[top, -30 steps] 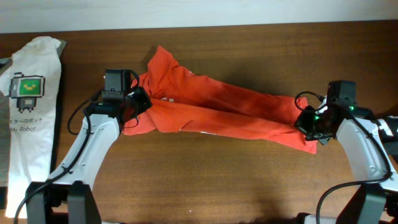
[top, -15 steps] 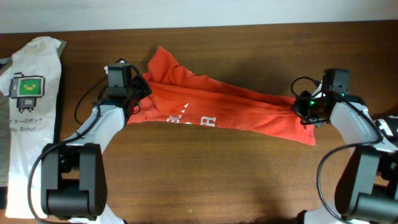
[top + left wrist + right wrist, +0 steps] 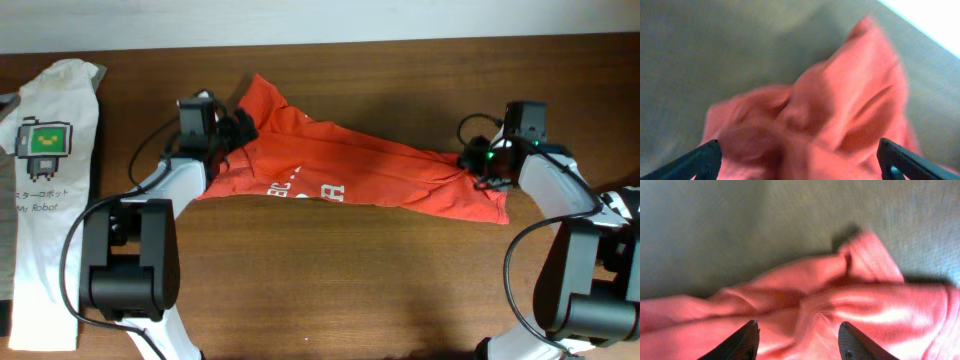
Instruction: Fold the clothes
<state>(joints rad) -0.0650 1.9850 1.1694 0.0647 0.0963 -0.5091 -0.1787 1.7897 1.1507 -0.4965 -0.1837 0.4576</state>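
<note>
You have just let go at both ends: your left pincer (image 3: 800, 159) stands wide open and your right pincer (image 3: 799, 341) is parted, neither clamping cloth. Just ahead of each, the red-orange T-shirt (image 3: 350, 178) lies stretched between them on the table (image 3: 330, 285), lettering up, ready for folding.

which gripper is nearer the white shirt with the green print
Left. The left gripper is right of the white shirt; the right gripper is at the far end of the red shirt.
</note>
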